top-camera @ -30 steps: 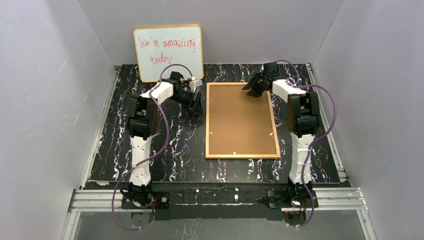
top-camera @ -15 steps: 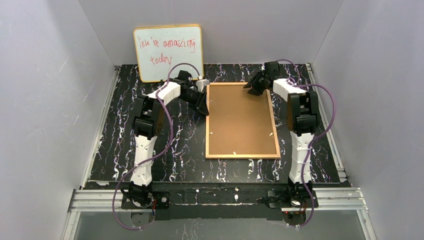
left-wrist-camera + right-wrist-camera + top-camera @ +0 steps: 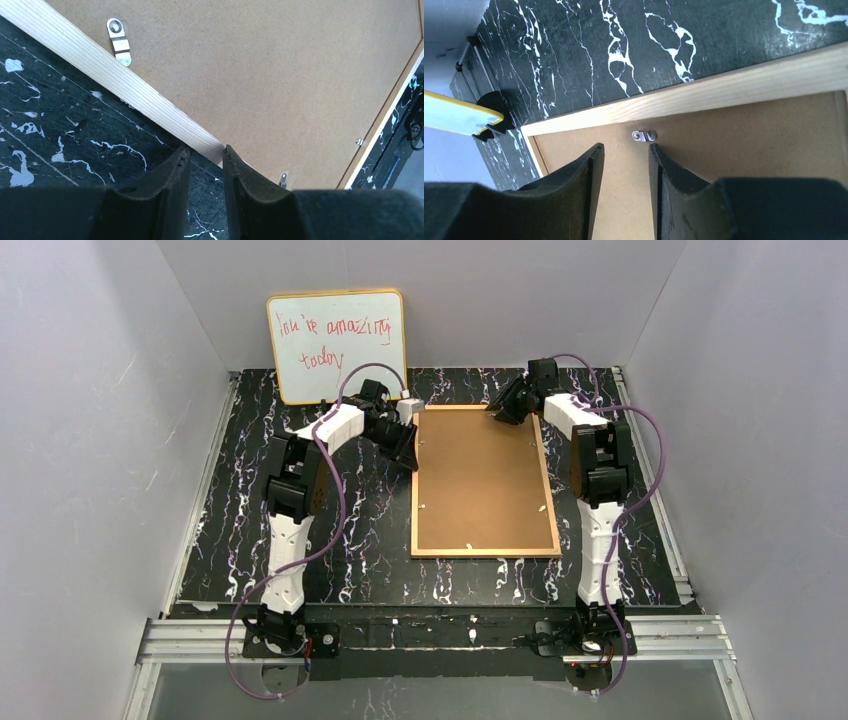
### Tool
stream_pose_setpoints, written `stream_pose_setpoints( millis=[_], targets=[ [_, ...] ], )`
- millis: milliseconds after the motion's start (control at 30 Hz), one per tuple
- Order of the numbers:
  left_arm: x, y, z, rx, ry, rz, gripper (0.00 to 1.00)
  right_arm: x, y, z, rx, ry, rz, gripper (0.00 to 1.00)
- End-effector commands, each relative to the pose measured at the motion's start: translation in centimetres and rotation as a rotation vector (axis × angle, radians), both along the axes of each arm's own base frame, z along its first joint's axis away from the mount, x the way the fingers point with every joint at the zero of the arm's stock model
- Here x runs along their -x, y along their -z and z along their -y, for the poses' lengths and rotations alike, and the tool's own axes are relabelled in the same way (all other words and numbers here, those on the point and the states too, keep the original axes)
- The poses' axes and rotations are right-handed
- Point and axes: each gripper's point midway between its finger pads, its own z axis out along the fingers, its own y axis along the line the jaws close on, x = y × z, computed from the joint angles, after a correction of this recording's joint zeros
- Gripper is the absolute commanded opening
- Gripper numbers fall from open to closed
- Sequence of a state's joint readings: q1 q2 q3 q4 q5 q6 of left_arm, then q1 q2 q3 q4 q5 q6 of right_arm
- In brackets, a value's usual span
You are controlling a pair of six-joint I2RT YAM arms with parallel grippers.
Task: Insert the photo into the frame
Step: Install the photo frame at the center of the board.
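Marbled table (image 3: 350, 540): left gripper (image 3: 205, 151), narrowed since earlier, is closed on frame (image 3: 280, 75) edge; right gripper (image 3: 624, 147), half-open, empty, over clip (image 3: 644, 135); back-opening judged imminent.

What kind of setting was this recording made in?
Probably a lab robot cell: plain grey panels wall in a black marbled tabletop, an aluminium mounting rail edges the front, and a whiteboard leans at the back.

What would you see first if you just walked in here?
A big wooden frame lies back-up in the middle of the black table. The left gripper is at its left side and the right gripper at its far end, and a whiteboard with red writing leans at the back left.
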State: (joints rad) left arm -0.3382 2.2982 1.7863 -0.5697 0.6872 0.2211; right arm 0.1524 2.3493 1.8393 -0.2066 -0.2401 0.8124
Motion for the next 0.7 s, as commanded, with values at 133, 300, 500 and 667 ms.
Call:
stream_pose_setpoints(
  millis=[133,300,500,667],
  targets=[
    [3.9,9.7,-4.4,-0.338,0.127,-0.036,0.16,-1.9,-0.6,-0.1,-0.028,0.024,0.036,0.45],
    [5.0,10.6,-5.1,-0.390,0.205,-0.021,0.14,-1.9,-0.4,-0.4,-0.049,0.025,0.034,0.44],
    [6.1,11.5,-5.7,-0.441,0.304,-0.009,0.14,-1.5,0.4,-1.0,-0.094,0.030,0.028,0.43],
    [6.7,12.0,-6.3,-0.485,0.369,0.006,0.14,-1.4,0.7,-1.5,-0.122,0.030,0.030,0.42]
  ],
)
